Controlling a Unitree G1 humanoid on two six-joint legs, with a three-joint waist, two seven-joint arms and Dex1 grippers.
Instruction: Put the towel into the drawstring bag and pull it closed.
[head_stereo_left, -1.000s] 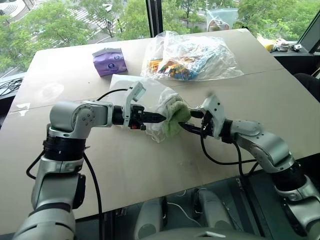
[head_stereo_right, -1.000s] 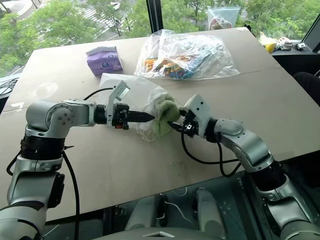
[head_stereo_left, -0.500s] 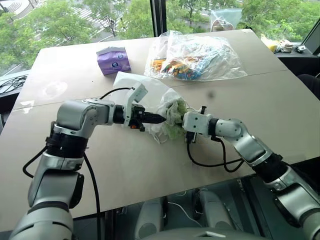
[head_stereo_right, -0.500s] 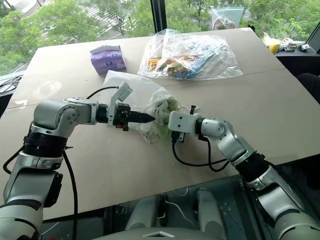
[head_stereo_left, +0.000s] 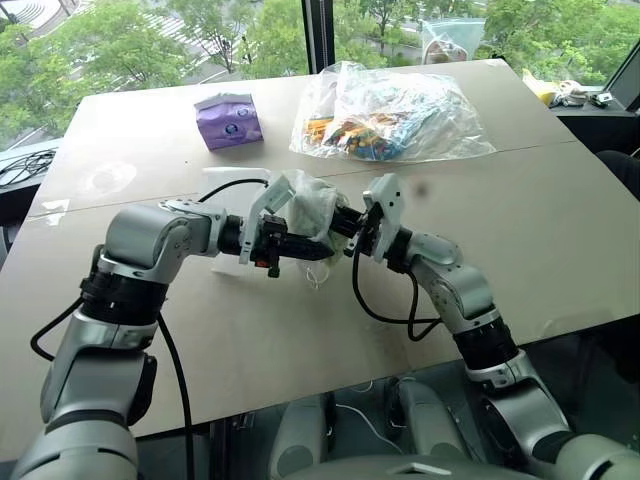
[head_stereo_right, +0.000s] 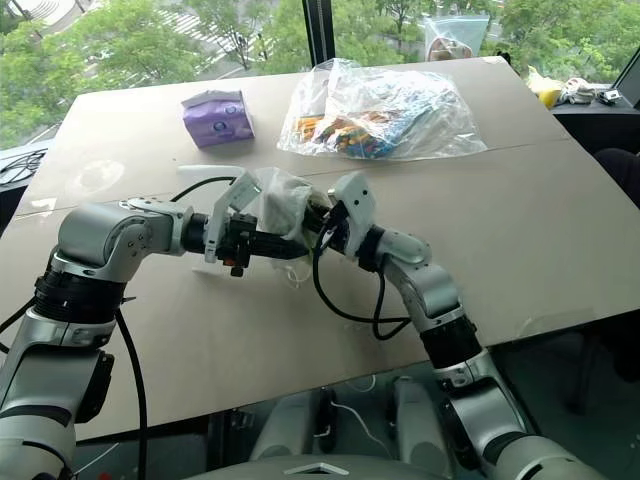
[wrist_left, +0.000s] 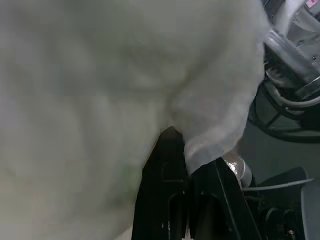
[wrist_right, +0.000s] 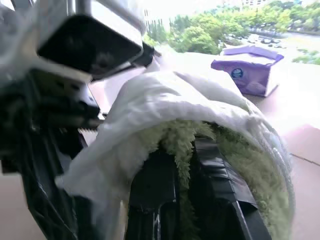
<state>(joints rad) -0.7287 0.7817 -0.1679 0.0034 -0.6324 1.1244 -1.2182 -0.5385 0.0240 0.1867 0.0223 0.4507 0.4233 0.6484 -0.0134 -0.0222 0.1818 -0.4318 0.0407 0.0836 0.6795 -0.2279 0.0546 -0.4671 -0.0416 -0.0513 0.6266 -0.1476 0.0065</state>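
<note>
The drawstring bag (head_stereo_left: 305, 207) is a bunched white fabric pouch held up just above the table (head_stereo_left: 520, 210) between my two arms. My left gripper (head_stereo_left: 318, 250) is shut on its lower edge; the left wrist view shows the fabric (wrist_left: 100, 100) draped over the black fingers (wrist_left: 165, 190). My right gripper (head_stereo_left: 341, 222) reaches into the bag's mouth from the right. In the right wrist view its fingers (wrist_right: 215, 175) are shut on the light green towel (wrist_right: 250, 165), which sits inside the bag's opening (wrist_right: 150, 105). A thin white cord (head_stereo_left: 320, 275) dangles below the bag.
A purple tissue pack (head_stereo_left: 229, 121) lies at the table's far left. A clear crinkly plastic bag of colourful sticks (head_stereo_left: 385, 112) sits behind the arms. Another clear bag (head_stereo_left: 447, 38) and small yellow items (head_stereo_left: 535, 88) are at the far right edge.
My right gripper has shut on the towel and pushed left into the bag's mouth. The towel, which hung out beside the bag, is now inside it. The bag is bunched higher.
</note>
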